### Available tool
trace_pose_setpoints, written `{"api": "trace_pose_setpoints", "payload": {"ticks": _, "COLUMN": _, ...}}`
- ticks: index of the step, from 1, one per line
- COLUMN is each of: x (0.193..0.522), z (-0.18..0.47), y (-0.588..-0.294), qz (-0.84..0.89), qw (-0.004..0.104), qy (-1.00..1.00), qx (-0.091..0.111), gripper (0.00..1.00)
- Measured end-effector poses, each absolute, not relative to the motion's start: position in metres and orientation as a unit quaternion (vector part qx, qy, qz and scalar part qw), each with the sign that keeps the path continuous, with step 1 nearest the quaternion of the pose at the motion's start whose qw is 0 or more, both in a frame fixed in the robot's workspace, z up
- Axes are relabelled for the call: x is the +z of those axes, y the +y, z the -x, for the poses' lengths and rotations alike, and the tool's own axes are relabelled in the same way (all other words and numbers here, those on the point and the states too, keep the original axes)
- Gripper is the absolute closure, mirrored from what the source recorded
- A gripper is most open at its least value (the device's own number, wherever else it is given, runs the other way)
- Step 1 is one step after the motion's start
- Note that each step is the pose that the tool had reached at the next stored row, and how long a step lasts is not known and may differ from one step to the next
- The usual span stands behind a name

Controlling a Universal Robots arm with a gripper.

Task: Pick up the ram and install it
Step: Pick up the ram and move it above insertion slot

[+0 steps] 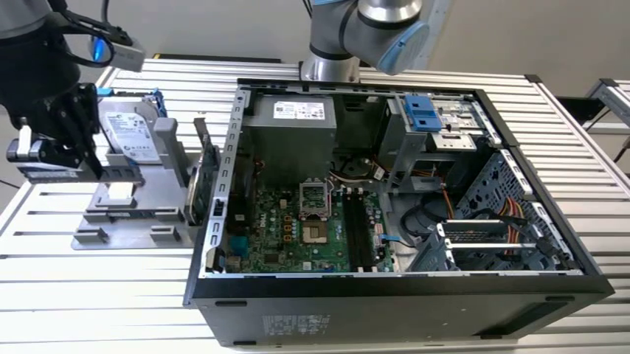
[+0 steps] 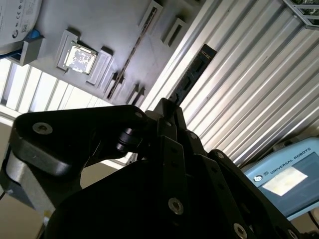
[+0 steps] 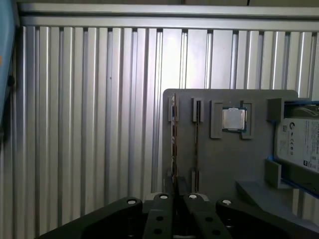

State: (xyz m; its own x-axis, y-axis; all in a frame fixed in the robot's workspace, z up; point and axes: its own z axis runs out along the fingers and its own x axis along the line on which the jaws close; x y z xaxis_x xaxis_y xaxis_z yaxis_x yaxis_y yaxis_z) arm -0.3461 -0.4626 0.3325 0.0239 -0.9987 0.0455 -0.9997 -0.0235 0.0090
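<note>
My gripper (image 1: 61, 164) hangs above the grey fixture plate (image 1: 128, 221) at the exterior view's left, outside the open computer case (image 1: 394, 295). It is shut on the ram (image 1: 44, 175), a long dark stick held level above the plate. In the second wrist view the ram (image 2: 192, 74) reaches out from the gripper (image 2: 169, 107) over the slatted table. In the first wrist view the ram (image 3: 174, 149) is edge-on, running from the gripper (image 3: 174, 195) over the plate's outer slot (image 3: 172, 107). The motherboard's long black slots (image 1: 352, 228) lie inside the case.
Another thin stick (image 3: 196, 144) stands on edge in the neighbouring slot. The plate also carries a square processor chip (image 3: 233, 119) and a silver hard drive (image 1: 128, 129). A card (image 1: 202, 184) stands between plate and case. The arm's base (image 1: 340, 44) stands behind the case.
</note>
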Motion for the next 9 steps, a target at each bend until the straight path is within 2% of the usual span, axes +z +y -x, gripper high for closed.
{"api": "trace_pose_setpoints", "payload": {"ticks": 9, "x": 0.34, "z": 0.3462, "y": -0.4625, "qz": -0.715, "qw": 0.019, "qy": -0.698, "qx": 0.013, "gripper": 1.0}}
